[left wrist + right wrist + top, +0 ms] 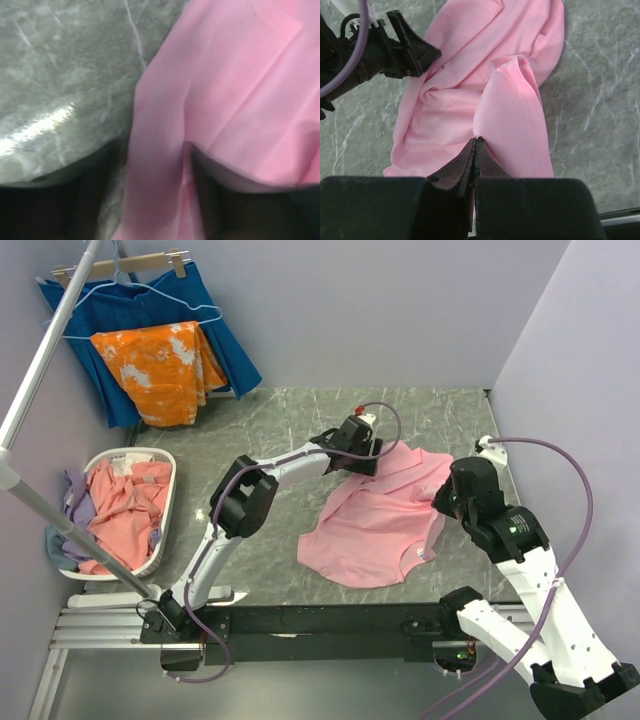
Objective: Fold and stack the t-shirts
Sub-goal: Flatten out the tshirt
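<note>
Loosely crumpled, not spread, pink shirt (375, 525) lies on table (260, 430), one side bunched into a ridge.

Right gripper (476, 142): at shirt's right edge, jaws closed tight on a raised fold. Likely holding that edge so the cloth can be drawn out flat.

Left gripper (150, 200): at shirt's far edge, low over the cloth, fingers apart either side of a narrow ridge. No pinch seen yet.

Judgement: the two take opposite edges to stretch the shirt before a first fold. No fold made, no stack begun.

Basket (170, 465): white, oval, open-topped, well left of pink shirt.
- Salmon shirts (125, 505) heaped inside, filling most of it.
- Lilac shirt (80, 502) tucked at the side away from pink shirt, spilling over the rim.

All unfolded.
</note>
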`<move>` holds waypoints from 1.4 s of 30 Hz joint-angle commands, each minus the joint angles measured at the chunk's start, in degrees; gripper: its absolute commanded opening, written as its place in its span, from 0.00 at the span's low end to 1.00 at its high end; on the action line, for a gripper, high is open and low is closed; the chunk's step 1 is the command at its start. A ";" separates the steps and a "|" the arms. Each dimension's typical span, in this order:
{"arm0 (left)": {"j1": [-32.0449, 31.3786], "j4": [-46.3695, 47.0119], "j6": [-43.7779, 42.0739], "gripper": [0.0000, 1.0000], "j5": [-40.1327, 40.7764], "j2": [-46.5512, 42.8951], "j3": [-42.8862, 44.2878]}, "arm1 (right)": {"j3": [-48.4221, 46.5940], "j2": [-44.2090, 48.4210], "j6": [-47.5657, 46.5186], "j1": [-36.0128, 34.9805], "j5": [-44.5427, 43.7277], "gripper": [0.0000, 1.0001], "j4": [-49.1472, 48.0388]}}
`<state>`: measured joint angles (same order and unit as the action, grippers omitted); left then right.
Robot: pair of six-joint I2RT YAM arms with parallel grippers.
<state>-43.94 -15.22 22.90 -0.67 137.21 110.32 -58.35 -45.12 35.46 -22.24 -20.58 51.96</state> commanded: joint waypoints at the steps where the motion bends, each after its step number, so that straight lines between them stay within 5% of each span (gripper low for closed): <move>1: 0.26 -1.83 0.74 0.39 8.13 -0.79 1.30 | -0.19 -0.40 -0.92 0.00 0.19 0.00 -3.89; 3: 1.84 -2.09 4.42 0.01 10.67 -4.81 -1.40 | -1.23 -0.93 -1.62 0.00 -0.60 0.00 -4.06; 12: 15.63 -2.35 18.58 0.01 18.50 -36.17 -38.02 | -4.50 -4.79 -4.43 0.09 -4.82 0.00 -5.99; 22: 15.55 -15.36 35.97 0.02 22.65 -62.30 -65.48 | -2.74 -16.30 -5.32 0.27 -4.21 0.00 -10.83; 27: 15.38 -15.45 36.43 0.45 17.54 -73.04 -71.65 | 0.60 -18.15 -5.14 0.27 -3.15 0.00 -12.24; 29: 15.12 -15.54 35.91 0.84 18.59 -75.58 -70.08 | 1.04 -18.95 -5.05 0.27 -3.59 0.00 -12.41; 31: 15.20 -15.19 33.46 0.99 20.78 -75.95 -67.71 | 0.96 -19.39 -5.14 0.18 -3.94 0.00 -12.68; 37: 15.20 -4.83 22.40 0.99 19.65 -64.46 -55.50 | -0.01 -19.91 -6.19 0.18 -2.27 0.00 -14.43; 42: 15.29 1.07 16.66 0.99 16.49 -41.70 -38.11 | -0.10 -20.97 -6.63 0.27 -2.54 0.01 -16.62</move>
<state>-28.58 -21.52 46.96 18.79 82.37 61.47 -57.30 -65.23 29.71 -22.24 -22.76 39.35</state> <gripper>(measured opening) 0.994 0.007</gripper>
